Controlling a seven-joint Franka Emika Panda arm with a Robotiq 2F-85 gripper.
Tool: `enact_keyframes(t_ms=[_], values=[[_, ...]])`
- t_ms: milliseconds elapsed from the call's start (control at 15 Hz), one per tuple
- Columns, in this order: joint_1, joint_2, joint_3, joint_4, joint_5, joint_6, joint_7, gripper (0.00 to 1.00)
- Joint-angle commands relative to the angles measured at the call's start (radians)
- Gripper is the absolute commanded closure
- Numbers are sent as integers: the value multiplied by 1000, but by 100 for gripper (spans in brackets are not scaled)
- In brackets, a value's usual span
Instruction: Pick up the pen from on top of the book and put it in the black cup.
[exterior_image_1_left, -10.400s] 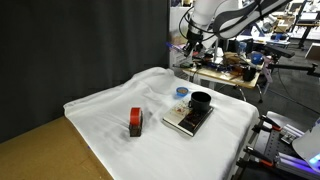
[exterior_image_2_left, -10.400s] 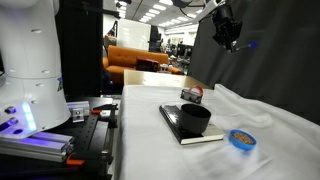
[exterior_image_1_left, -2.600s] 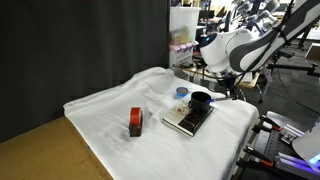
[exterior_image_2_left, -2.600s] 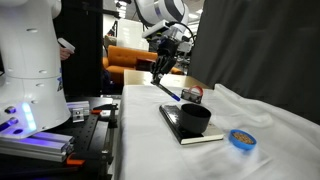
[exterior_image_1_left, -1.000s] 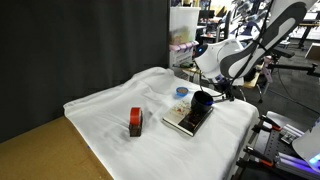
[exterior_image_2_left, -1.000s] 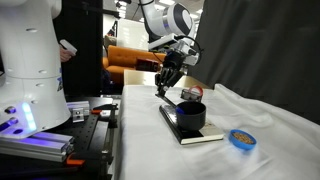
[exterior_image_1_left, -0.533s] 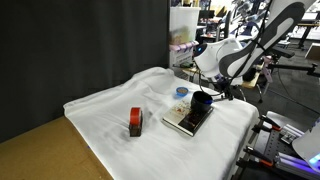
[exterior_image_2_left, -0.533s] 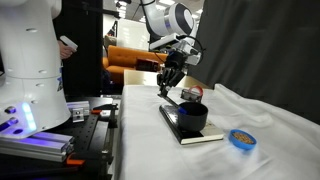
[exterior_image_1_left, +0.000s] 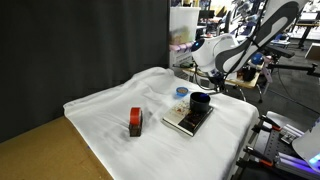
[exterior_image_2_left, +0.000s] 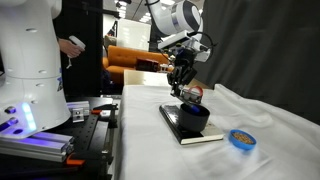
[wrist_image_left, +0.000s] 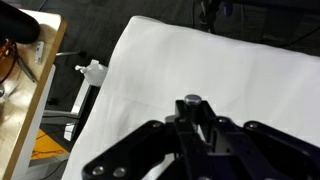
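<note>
Now the pen (wrist_image_left: 190, 101) is being pinched by the jaws.
The black cup (exterior_image_1_left: 201, 100) (exterior_image_2_left: 194, 118) is being shown in both exterior views only.

Gripper (exterior_image_2_left: 186, 88) has descended and travelled toward 3 o'clock in an exterior view. It now stands to one side of the black cup (exterior_image_2_left: 194, 118), apparently just clear of its rim.

Black curtain (exterior_image_1_left: 80, 45) behind white-draped table (exterior_image_1_left: 100, 112)

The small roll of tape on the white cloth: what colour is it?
The roll of tape is red-orange, clearest in an exterior view.
</note>
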Motion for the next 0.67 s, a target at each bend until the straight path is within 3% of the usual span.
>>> enact_keyframes(t_ms=[0,200,333,400,600], values=[[-4,56,7,46,-24,17,-16,96],[5,92,13,72,-14,27,-17,96],[9,84,12,60,-4,25,-2,57],[10,91,12,63,-4,25,-1,78],[10,91,12,63,-4,24,-1,58]])
